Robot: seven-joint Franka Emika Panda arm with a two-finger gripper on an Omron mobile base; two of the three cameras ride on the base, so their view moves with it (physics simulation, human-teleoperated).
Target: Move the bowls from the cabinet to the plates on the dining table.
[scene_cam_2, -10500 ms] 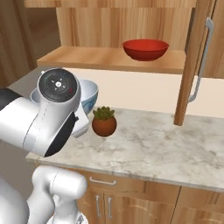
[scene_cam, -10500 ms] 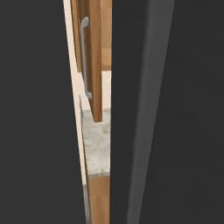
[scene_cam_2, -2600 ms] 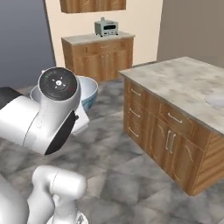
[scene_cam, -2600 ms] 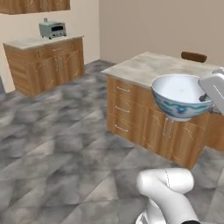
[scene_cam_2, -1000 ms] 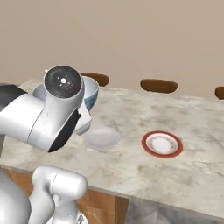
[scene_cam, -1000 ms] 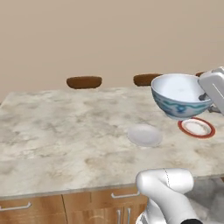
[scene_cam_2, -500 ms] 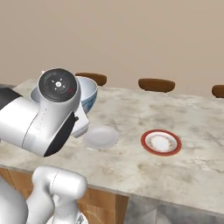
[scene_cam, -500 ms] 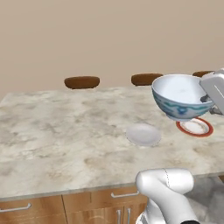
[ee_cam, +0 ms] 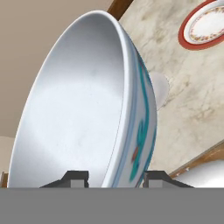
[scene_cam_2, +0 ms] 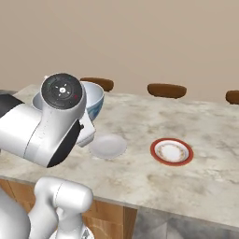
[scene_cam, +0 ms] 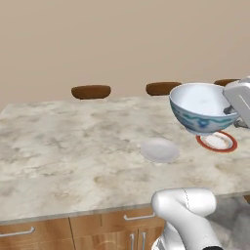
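Hand view: gripper (ee_cam: pixel 114 178) clamps patterned bowl (ee_cam: pixel 87 105) rim, mouth tilted up.

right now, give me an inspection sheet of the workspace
surface: beige marble table, mostly bare
job's things: patterned bowl held above the table; pale plate and red plate flat on the table, both without a bowl
clutter: nothing seen
tool: tool shut on the bowl's rim, one finger inside, one outside
cables: nothing seen
surroundings: three dark brown discs along the far edge; plain beige wall; drawers below
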